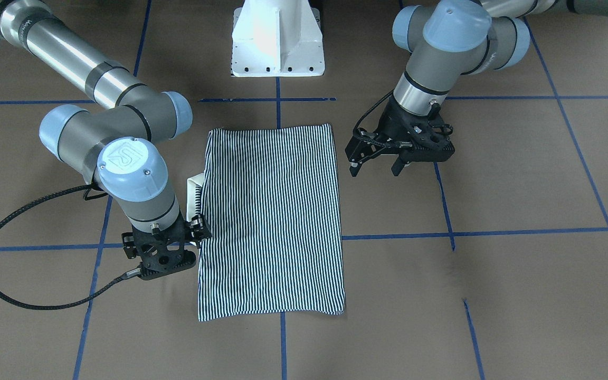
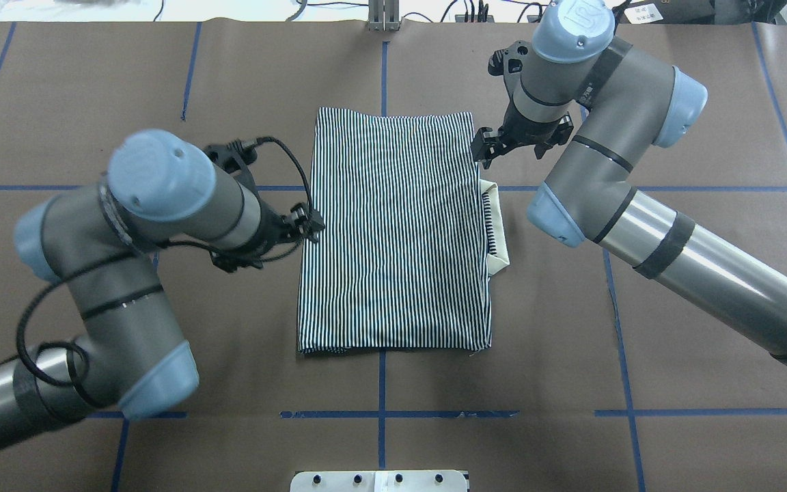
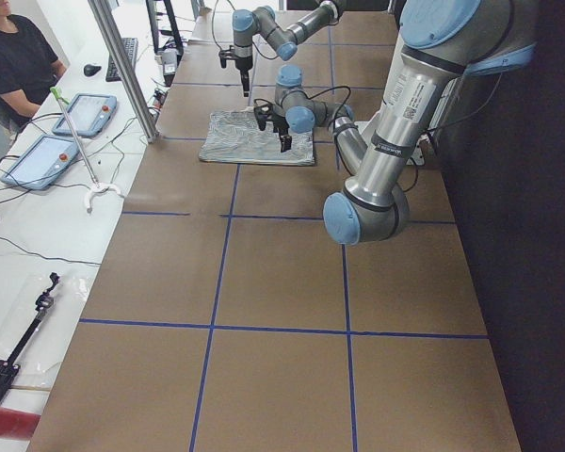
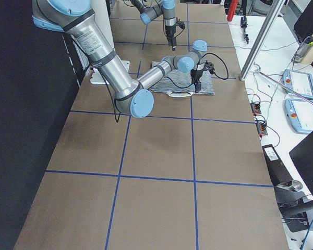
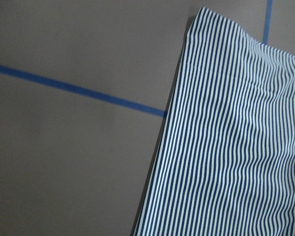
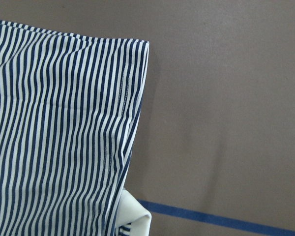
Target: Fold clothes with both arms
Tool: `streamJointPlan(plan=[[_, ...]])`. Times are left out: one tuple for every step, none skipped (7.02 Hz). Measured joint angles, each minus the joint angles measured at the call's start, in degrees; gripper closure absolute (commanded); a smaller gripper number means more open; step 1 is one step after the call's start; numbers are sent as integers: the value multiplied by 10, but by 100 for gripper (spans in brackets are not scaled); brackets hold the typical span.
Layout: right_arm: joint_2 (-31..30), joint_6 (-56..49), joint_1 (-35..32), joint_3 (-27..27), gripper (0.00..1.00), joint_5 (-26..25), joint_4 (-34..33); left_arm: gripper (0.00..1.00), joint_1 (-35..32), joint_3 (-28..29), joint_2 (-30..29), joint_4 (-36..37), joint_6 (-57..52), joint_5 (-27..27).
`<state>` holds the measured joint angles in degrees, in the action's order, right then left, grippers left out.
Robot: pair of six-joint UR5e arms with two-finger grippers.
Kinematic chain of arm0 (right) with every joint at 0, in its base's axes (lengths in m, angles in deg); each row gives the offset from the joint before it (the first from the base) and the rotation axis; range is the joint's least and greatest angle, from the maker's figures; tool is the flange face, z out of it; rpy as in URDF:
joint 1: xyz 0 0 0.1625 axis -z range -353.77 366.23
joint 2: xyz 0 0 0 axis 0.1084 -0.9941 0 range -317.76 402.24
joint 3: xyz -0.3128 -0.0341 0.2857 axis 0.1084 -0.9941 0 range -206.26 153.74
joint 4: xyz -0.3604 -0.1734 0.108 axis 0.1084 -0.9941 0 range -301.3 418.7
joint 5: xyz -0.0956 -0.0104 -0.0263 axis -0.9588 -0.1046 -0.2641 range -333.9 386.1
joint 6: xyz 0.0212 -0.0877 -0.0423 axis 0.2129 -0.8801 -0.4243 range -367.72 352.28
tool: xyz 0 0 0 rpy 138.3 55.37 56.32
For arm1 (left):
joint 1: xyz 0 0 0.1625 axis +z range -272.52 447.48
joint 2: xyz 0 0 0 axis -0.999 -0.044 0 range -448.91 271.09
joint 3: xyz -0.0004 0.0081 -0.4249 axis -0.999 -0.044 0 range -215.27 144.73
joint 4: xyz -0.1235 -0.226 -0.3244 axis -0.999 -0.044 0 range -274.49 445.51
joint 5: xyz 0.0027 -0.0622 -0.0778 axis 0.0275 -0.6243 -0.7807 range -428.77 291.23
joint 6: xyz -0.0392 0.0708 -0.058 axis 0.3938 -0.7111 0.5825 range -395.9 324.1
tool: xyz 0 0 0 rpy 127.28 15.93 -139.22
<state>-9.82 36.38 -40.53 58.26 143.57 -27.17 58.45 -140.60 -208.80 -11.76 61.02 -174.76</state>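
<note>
The clothes are one navy-and-white striped shirt (image 1: 272,221) (image 2: 393,232), folded into a flat rectangle at the middle of the table. Its cream collar (image 2: 497,225) (image 6: 135,219) sticks out from the edge on my right arm's side. My left gripper (image 1: 375,170) hovers open just off the shirt's opposite edge, with nothing between its fingers. The left wrist view shows that striped edge (image 5: 236,147) from above. My right gripper (image 2: 516,145) hangs over the shirt's edge on the collar side. Its jaws look spread and hold nothing.
The robot's white pedestal base (image 1: 277,42) stands behind the shirt. Blue tape lines (image 1: 494,232) grid the brown table. In the exterior left view a seated person (image 3: 19,56), tablets (image 3: 85,113) and a metal post (image 3: 122,66) are beside the table.
</note>
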Motion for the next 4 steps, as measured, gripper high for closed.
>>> streamJointPlan(plan=[[-21,23,5,31,0,5,0,2,56,0,-4,29,72,38],[-31,40,10,47,0,7,1,4,84,1,-7,49,118,57],[-35,52,13,54,0,8,2,5,96,9,-10,59,145,70],[-36,57,15,56,0,8,3,5,99,21,-14,62,155,83]])
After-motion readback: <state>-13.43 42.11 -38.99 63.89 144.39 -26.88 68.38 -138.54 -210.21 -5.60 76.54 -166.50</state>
